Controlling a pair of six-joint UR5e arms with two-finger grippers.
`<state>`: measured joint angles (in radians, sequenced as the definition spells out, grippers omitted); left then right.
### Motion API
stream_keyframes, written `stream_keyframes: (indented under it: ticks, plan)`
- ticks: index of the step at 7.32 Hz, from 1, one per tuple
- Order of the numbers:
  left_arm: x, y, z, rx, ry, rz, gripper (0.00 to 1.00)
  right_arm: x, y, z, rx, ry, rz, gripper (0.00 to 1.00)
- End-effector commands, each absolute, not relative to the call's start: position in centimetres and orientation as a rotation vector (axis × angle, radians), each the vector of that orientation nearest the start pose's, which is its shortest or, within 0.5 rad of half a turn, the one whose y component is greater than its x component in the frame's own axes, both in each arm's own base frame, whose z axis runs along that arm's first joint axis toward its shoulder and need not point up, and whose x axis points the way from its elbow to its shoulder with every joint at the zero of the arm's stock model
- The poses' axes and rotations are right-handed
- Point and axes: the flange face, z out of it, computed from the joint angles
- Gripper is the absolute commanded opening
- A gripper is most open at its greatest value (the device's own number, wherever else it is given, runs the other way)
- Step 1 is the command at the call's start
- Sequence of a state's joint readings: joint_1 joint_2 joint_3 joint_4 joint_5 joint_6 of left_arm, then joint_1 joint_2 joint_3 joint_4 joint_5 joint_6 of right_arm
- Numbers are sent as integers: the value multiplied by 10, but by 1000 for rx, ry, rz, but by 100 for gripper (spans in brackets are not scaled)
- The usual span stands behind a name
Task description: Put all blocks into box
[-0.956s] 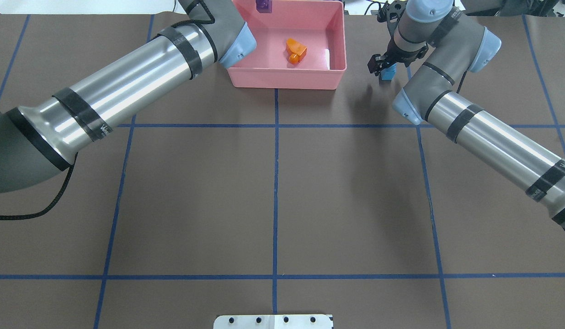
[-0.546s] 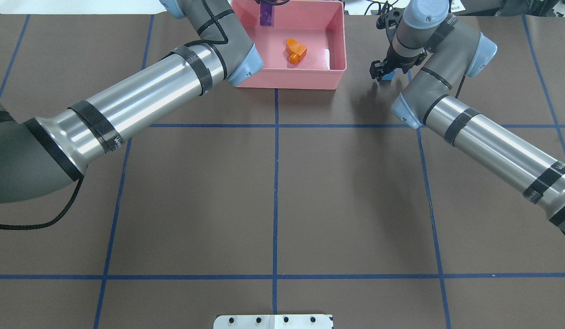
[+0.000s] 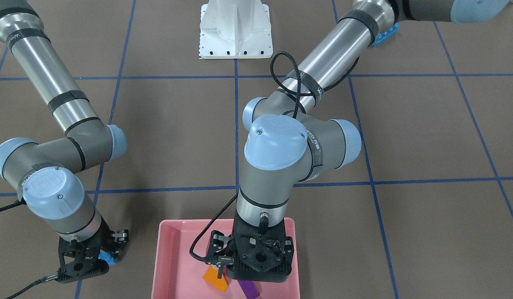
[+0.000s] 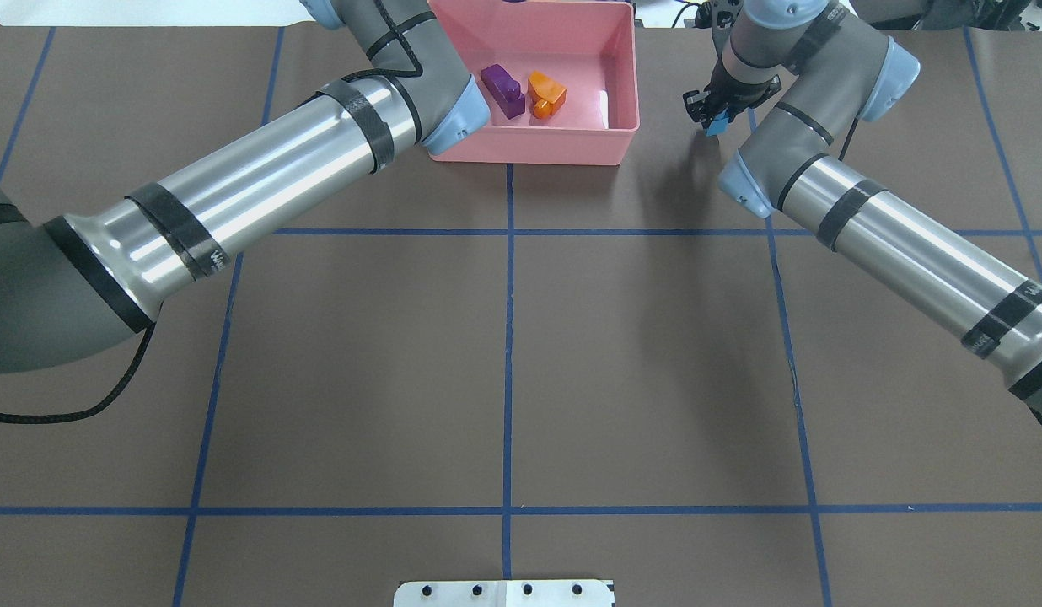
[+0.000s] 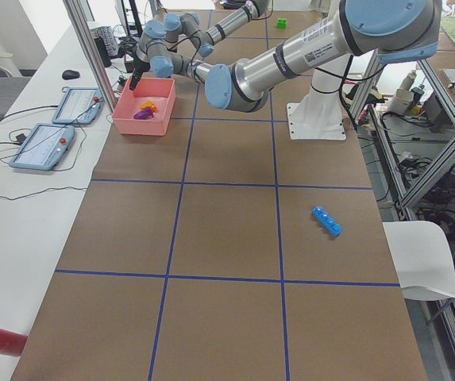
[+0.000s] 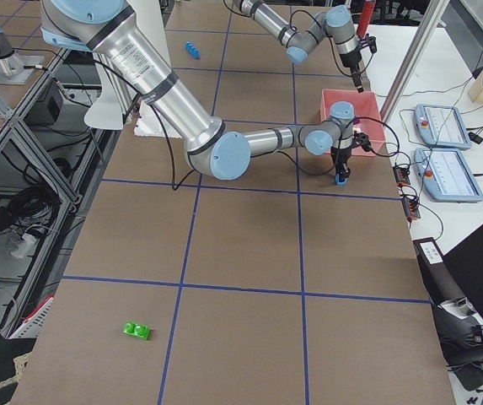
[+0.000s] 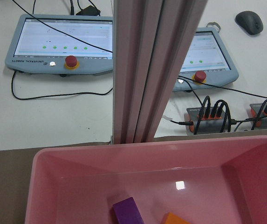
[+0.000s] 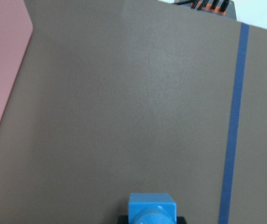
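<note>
Now | step: carry-in | right end effector pinches small blue brick beside box, counter's far edge | left end effector spread above box | next: lift over, release inside

Pink box, purple block, orange block, small blue block; brown table with blue grid lines.
</note>
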<state>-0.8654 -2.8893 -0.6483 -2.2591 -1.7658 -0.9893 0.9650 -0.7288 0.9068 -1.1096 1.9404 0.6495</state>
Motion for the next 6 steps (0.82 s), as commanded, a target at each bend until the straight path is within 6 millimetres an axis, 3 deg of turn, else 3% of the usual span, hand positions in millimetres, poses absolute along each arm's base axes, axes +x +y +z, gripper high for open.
stream_keyframes:
  ticks: [1, 2, 3, 4, 6]
  plan:
    - [487, -758, 56, 588, 954, -142, 100, -377, -763, 354, 321, -705, -49, 0]
    - [476, -749, 60, 472, 907, -120, 100, -368, -772, 322, 319, -756, -10, 0]
    - [443, -727, 76, 393, 853, -53, 100, -367, -778, 291, 321, -789, 47, 0]
    - [414, -692, 121, 393, 783, 57, 100, -370, -781, 266, 325, -809, 74, 0]
    - [334, -612, 218, 377, 668, 234, 100, -380, -787, 223, 342, -832, 125, 0]
